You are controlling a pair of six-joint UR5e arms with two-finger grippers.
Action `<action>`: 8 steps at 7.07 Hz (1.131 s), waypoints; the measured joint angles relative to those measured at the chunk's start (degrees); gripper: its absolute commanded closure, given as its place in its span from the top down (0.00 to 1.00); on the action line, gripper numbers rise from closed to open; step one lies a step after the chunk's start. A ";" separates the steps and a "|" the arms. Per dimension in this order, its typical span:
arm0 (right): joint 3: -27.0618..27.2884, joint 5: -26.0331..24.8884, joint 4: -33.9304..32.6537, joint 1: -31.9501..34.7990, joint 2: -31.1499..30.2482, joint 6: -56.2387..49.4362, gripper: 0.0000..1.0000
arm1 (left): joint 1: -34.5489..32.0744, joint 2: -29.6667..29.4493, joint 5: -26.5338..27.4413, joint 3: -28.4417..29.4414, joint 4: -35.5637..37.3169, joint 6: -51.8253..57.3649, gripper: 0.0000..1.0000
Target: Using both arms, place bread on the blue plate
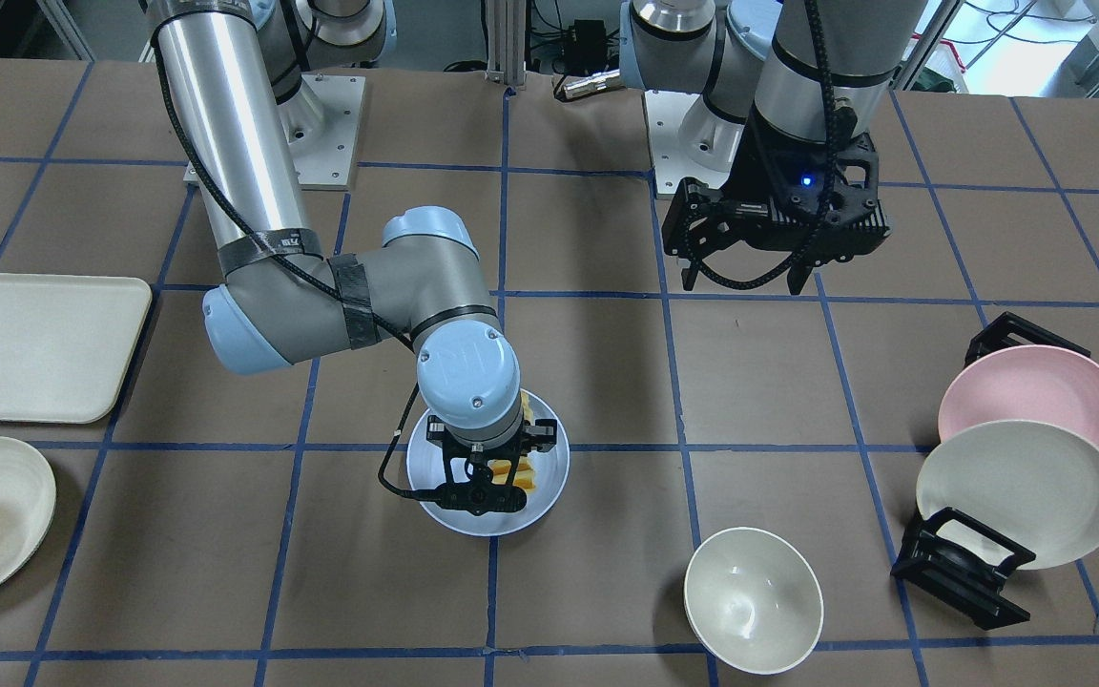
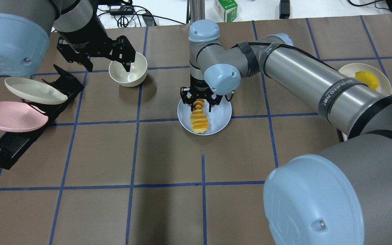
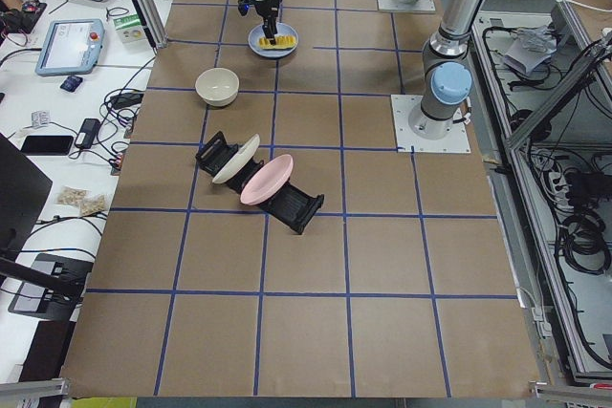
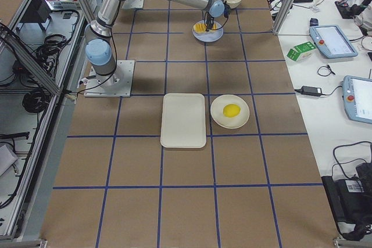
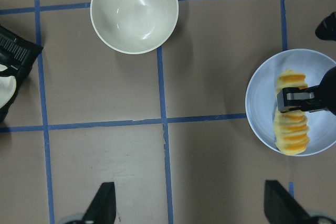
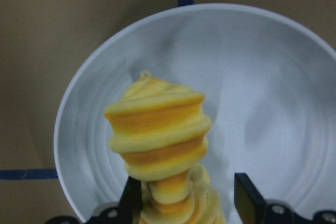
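The bread (image 2: pixel 199 120) lies on the blue plate (image 2: pixel 221 117) near the table's middle. My right gripper (image 2: pixel 200 104) points straight down over the loaf's far end. In the right wrist view its fingers (image 6: pixel 244 200) stand on either side of the bread (image 6: pixel 157 135), with a gap on one side, so it is open. The plate (image 6: pixel 262 103) fills that view. My left gripper (image 2: pixel 109 63) is open and empty, raised beside the white bowl (image 2: pixel 128 73). The left wrist view looks down on the bread (image 5: pixel 293 127) and the plate (image 5: pixel 260 103).
A black rack on my left holds a pink plate (image 2: pixel 12 115) and a cream plate (image 2: pixel 34 91). On my right stand a cream tray (image 1: pixel 34 343) and a cream plate with a yellow fruit (image 2: pixel 366 79).
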 measured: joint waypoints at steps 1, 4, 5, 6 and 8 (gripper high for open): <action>0.03 -0.76 -0.73 -0.01 -0.04 -0.22 0.98 | 0.26 0.06 -0.45 -0.02 -0.46 -0.01 1.00; -0.01 -3.78 -0.74 -1.49 -2.70 -1.21 1.00 | 0.35 -0.04 -0.53 -0.06 -0.72 -0.25 1.00; 0.21 -3.90 0.15 -3.36 -5.12 -1.74 1.00 | 0.32 -0.16 -0.52 -0.02 -0.66 -0.30 1.00; 0.35 -3.85 1.61 -5.95 -7.88 -3.28 1.00 | 0.29 -0.22 -0.49 0.00 -0.61 -0.35 1.00; 0.58 -4.11 6.22 -11.50 -14.34 -7.44 1.00 | 0.25 -0.11 -0.54 0.01 -0.58 -0.69 1.00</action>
